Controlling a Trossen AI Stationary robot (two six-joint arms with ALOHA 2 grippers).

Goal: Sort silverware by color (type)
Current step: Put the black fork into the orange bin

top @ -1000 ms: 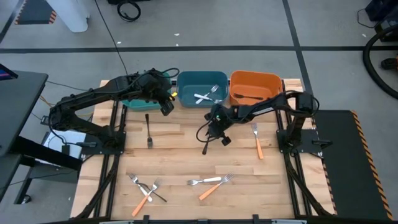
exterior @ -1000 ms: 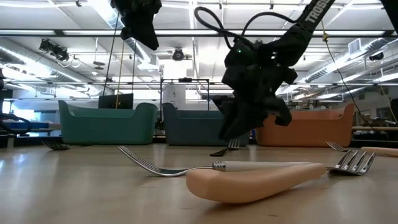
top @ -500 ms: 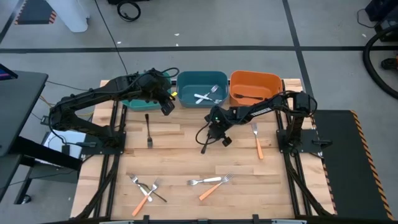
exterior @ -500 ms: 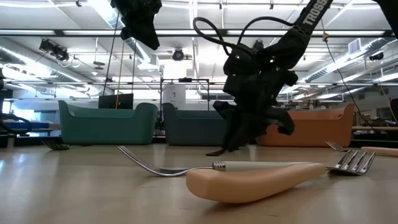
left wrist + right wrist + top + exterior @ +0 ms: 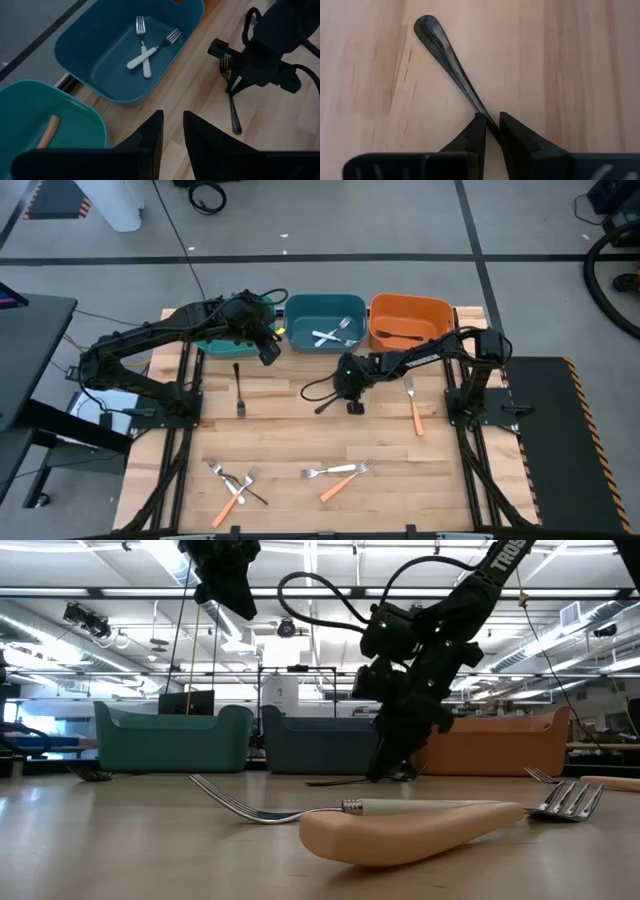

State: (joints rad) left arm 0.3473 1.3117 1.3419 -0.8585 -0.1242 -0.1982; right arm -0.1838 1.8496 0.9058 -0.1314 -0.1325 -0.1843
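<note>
Two matte-black jointed arms (image 5: pixel 150 340) trail looping black cables (image 5: pixel 320 585).

The right gripper (image 5: pixel 349 392) sits low at the table's (image 5: pixel 290 430) middle. The left gripper (image 5: pixel 268 350) hangs near the blue bin (image 5: pixel 297 340)

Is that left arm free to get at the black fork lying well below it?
Probably yes. The left gripper hangs open and empty well above the black fork, with bare table around it; the right gripper works elsewhere.

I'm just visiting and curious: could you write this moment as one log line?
right gripper: closing on slim black fork, mid-table | left gripper: waiting over table near blue plastic bin | bins: partly filled
</note>
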